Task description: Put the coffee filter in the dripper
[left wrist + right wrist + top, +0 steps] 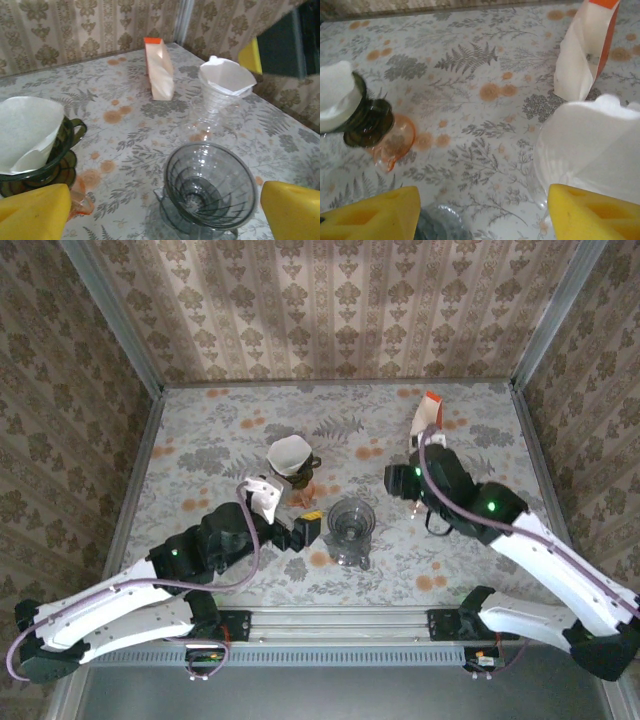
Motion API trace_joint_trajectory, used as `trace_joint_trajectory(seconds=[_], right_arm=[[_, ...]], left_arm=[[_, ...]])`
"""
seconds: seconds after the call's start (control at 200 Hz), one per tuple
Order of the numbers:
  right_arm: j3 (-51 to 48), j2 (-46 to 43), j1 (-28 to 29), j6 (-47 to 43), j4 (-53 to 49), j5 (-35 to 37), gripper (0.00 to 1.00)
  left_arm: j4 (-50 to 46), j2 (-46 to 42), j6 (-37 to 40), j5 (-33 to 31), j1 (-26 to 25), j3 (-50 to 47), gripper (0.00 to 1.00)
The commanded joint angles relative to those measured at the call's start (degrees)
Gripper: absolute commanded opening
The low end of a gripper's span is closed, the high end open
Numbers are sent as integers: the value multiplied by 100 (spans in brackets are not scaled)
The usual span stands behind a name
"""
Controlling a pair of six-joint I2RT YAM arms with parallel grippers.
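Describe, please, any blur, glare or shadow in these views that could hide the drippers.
Top external: even light, soft shadows, the empty clear dripper distinct. Left wrist: its own yellow fingertips blurred, that dripper crisp. Right wrist: soft overall, the white filter washed out.

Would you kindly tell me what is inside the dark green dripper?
A white paper filter sits in the dark green dripper, rising above its rim. The filter covers the dripper's inner wall and outlet, so those cannot be seen.
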Motion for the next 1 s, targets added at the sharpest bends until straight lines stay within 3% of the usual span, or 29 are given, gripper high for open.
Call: trace_joint_trajectory(seconds=[0.0, 0.2, 0.32, 0.61, 0.995], right_arm=[[507, 514, -659, -281, -39, -640, 64], [1378, 1806, -1975, -400, -98, -1213, 62], [1987, 2730, -2419, -489, -266, -1374, 62], [3575, 4422, -2719, -606, -854, -1116, 40], [6275, 6491, -2888, -1035, -2361, -889, 39]], left_arm=[[13, -10, 94, 46, 164, 52, 100], [102, 50, 83, 171, 358, -108, 100], [33, 91, 40, 175, 500, -147, 100], [68, 78, -2, 71, 826, -485, 100], [186, -119, 46, -6, 1009, -890, 100]])
